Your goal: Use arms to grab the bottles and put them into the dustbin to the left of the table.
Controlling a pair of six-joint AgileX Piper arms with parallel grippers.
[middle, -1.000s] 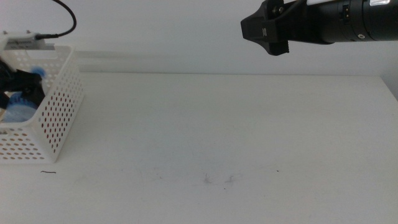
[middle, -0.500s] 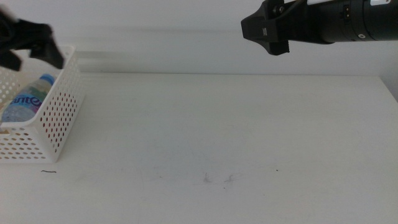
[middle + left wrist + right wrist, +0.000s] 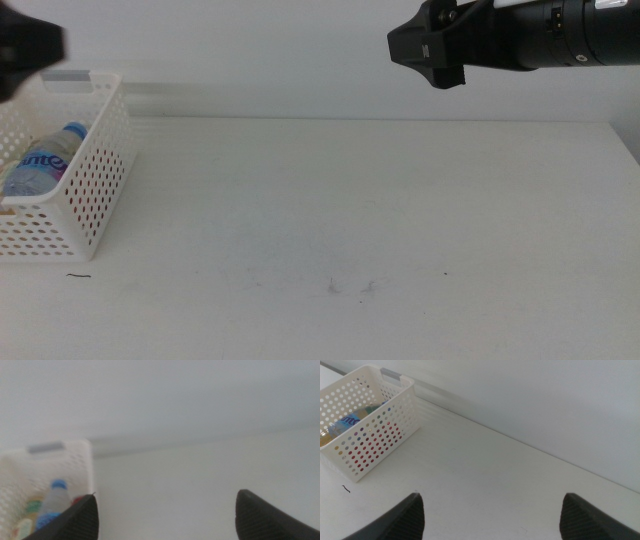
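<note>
The white perforated dustbin (image 3: 85, 190) stands at the table's (image 3: 350, 200) left edge. A clear water bottle with a blue cap (image 3: 45, 158) lies inside it. In the left wrist view the water bottle (image 3: 52, 505) rests beside a yellow tea bottle (image 3: 25, 527) and a bit of red in the dustbin (image 3: 75, 467). My left gripper (image 3: 25, 50) hovers above the dustbin, blurred, and the left gripper (image 3: 167, 497) is open and empty. My right gripper (image 3: 430, 50) hangs high at the back, and the right gripper (image 3: 492, 496) is open and empty. The dustbin (image 3: 395, 412) shows red through its holes.
A short dark mark (image 3: 77, 276) lies on the table just in front of the dustbin, and faint smudges (image 3: 350, 288) sit near the front middle. A pale wall rises behind the table's far edge.
My left gripper was down in the dustbin on the water bottle; it has let go and risen up and out. The bottle now lies in the dustbin. The right arm has not moved.
</note>
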